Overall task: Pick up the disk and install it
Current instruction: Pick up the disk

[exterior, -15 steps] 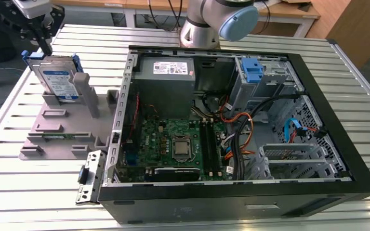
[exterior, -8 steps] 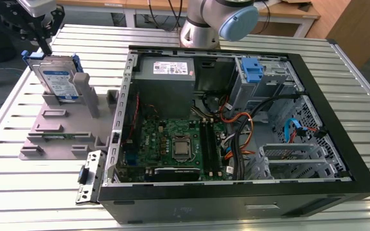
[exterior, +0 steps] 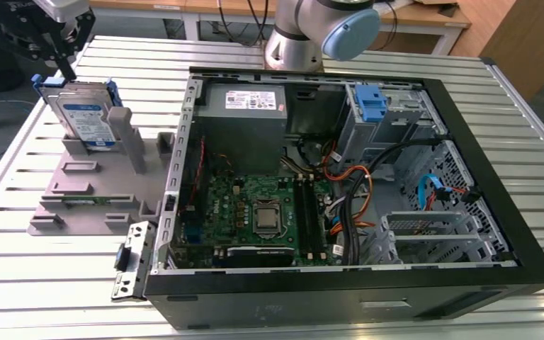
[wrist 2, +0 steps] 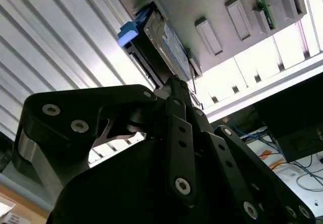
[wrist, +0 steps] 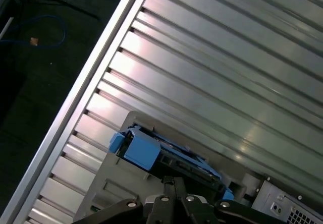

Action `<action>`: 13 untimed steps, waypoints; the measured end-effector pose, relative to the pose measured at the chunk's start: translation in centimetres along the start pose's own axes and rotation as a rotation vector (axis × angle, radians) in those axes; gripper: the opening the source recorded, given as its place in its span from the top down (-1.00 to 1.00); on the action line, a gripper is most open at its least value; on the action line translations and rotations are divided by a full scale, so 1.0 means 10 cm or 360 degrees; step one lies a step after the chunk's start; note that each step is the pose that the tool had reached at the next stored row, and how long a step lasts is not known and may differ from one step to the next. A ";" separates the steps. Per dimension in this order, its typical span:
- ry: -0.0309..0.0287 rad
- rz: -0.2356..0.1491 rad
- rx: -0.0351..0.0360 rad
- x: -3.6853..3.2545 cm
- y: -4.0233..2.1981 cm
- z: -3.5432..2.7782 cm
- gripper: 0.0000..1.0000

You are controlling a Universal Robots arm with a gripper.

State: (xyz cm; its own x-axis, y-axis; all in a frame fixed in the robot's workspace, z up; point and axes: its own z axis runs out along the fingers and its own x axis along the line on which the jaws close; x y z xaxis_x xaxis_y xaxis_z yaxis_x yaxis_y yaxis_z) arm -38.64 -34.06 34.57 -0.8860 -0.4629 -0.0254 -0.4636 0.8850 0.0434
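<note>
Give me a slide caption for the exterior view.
Robot claw over the disk standing in a grey holder beside the open computer case on a slatted table.

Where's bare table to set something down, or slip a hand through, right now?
Bare slats of the table lie in the near corner at the exterior view's left, bordered by the grey fixture and the computer case; another strip flanks the case at that view's right. Crowded: inside the case among cables, and at the disk, close by the gripper.
</note>
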 end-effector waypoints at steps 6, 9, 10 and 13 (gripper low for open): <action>0.00062 -0.0141 -0.0004 0.000 0.000 0.001 0.79; 0.00091 -0.0206 -0.0005 0.000 0.000 0.001 0.79; 0.00096 -0.0219 -0.0006 0.000 0.000 0.001 0.79; 0.00099 -0.0225 -0.0006 0.000 0.000 0.001 0.79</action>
State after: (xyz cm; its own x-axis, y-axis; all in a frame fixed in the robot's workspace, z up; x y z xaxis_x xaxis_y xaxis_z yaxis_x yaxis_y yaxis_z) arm -38.64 -34.07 34.56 -0.8120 -0.5831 -0.0253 -0.5837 0.8108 0.0434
